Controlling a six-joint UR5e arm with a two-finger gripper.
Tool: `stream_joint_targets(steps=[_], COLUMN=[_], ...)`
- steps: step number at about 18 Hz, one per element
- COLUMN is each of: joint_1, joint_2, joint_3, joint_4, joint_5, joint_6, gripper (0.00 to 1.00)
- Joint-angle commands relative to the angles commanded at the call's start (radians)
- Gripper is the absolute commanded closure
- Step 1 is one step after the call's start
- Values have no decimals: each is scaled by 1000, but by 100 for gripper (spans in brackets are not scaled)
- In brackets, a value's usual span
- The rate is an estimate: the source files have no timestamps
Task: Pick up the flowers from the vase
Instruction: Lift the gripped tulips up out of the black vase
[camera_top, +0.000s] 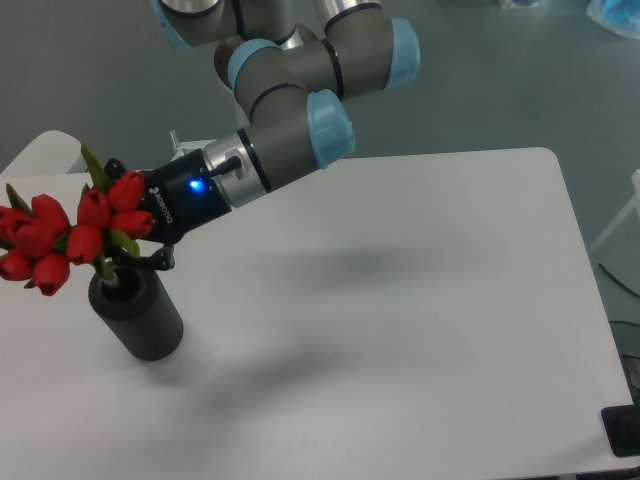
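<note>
Grasp made: gripper (128, 252) holding the flowers (70, 232) from three o'clock, above the vase (138, 312). Fingers' state hidden behind blooms. Next: move the held flowers right and back.

Red buds with green leaves are seen on the flowers (70, 232), matte black with fine vertical ribbing on the vase (138, 318), plain white on the table (400, 320) — grey links with light-blue caps on the arm (300, 110), black on the gripper (135, 235) body, one blue light lit.
</note>
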Motion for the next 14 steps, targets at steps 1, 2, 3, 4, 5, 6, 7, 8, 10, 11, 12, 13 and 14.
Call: stream_joint_targets(steps=[1,2,3,4,5,6,7,8,10,11,12,13,14], joint_1=[12,18,22,31,37,41,48,54,67,75,78,84,91], joint_2=[5,6,6,6,8,8,6,8,8,6,6,6,6], joint_3=[2,5,8,12,18,24,31,35,41,48,55,60,61], joint_4=[2,0,2,0,2,0,2,2,2,2,0,0,0], joint_5=[-8,-14,-22,-25,-25,-25,-25,-25,-25,-26,-29,-29,-31], joint_6=[0,0,0,0,0,0,0,0,2,-2,-6,-8,-8], gripper=[78,78,78,78,78,78,78,78,78,78,78,78,78])
